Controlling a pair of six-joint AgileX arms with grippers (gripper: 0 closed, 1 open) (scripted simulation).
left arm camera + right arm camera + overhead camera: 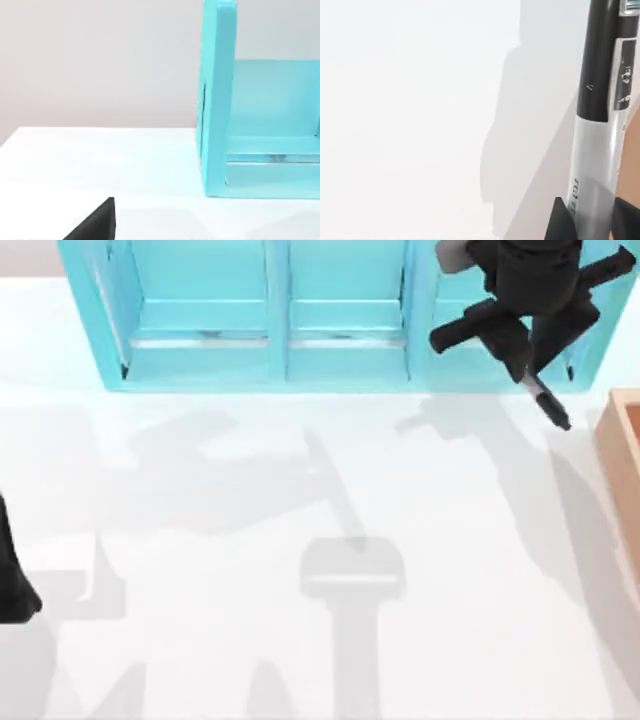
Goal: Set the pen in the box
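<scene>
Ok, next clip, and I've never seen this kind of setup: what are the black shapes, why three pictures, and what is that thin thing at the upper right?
These are two AgileX robot arms at a white table. One picture looks down from above; the other two come from cameras on each arm's wrist. The right gripper, raised near the turquoise shelf unit, holds the pen in its jaws; the right wrist view shows that pen up close. The tan box sits at the table's right edge. The left gripper is parked at the left edge.
</scene>
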